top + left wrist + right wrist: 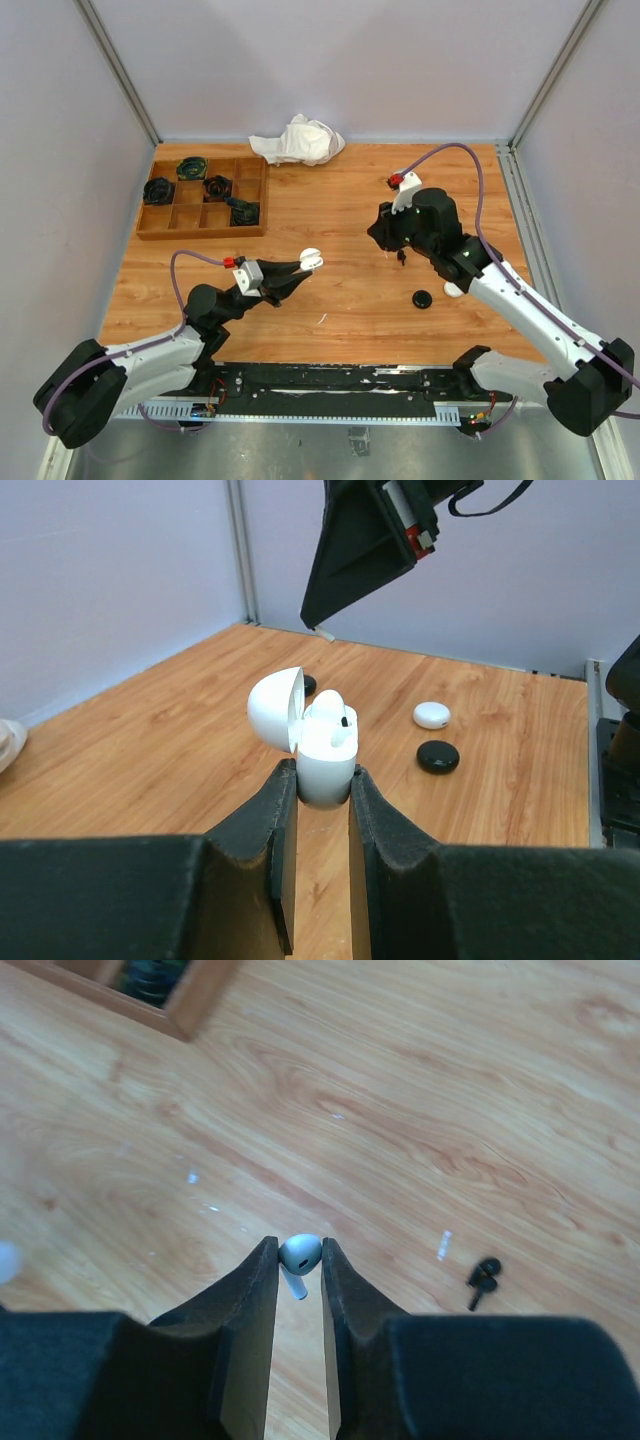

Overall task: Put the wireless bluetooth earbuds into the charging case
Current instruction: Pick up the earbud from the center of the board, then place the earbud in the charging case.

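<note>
My left gripper is shut on the lower body of a white charging case, held above the table with its lid swung open to the left. One white earbud sits in it. From above, the case is at the tip of the left gripper. My right gripper is shut on a white stemmed earbud, stem pointing down, above the bare wood. From above, the right gripper hangs right of the case, well apart from it. Two black earbuds lie together on the table.
A black round case and a white one lie on the table by the right arm. A wooden compartment tray holding dark items stands at the back left. A crumpled white cloth lies at the back edge. A thin white sliver lies near the front.
</note>
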You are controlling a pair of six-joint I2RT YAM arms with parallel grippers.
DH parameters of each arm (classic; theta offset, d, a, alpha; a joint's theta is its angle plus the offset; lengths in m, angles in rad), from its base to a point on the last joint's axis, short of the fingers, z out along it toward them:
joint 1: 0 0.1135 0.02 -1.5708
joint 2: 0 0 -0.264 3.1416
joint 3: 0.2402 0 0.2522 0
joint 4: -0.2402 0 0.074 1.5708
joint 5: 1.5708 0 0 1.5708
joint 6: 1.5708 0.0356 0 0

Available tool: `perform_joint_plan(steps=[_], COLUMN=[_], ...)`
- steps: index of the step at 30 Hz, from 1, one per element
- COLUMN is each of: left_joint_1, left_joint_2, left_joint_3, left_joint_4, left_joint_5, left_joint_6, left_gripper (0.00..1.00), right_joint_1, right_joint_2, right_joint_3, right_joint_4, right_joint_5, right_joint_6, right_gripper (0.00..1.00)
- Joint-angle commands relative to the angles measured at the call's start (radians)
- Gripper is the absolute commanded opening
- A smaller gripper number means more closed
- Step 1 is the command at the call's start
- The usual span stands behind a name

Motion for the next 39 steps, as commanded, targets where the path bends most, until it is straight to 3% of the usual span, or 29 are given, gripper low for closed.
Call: perform_joint_plan(steps=[1,15,26,39], left_joint_1=[-0.006,-0.006,-0.006,-0.006], left_joint_2=[0.025,0.094,0.098,0.084], left_joint_3=[0.034,0.048,0.058,0.050], left_joint_4=[0.094,0.241,0.260,0.290], left_joint_5=[0.028,0.061,0.113,0.118], left_joint_6=[-0.016,-0.094,-0.144,-0.170], left_gripper=[0.00,0.00,0.00,0.00], right_joint_1=[0.091,0.282,0.391,0.413], right_joint_2=[-0.058,-0.183,-0.125,-0.093], right_joint_3=[-0.022,-0.143,-0.143,-0.141], right_joint_4=[0.119,0.465,0.571,0.586], right_joint_5=[-0.029,-0.234,-0.245,-0.254], right_joint_6=[-0.012,-0.095,-0.150,-0.157], right_gripper=[0.22,0.23,0.23,0.23])
